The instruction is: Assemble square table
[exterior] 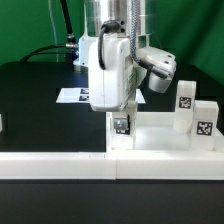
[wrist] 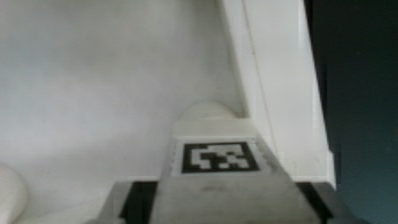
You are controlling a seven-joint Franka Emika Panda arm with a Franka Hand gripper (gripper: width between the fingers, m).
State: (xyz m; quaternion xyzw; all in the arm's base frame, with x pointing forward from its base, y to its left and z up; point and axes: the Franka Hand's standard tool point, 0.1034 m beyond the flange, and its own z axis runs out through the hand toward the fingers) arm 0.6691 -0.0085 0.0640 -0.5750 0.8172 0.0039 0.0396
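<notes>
At the exterior frame's centre, the tool (exterior: 121, 124) is clamped on a short white tagged plastic leg (exterior: 122, 132) above the white square rimmed plastic tabletop (exterior: 160, 143).

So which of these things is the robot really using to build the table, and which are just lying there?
For the job:
- gripper, shut on a leg
- table top
- two legs already standing on it
- long white rail, bracing the table top

Just lying about:
- marker board
</notes>
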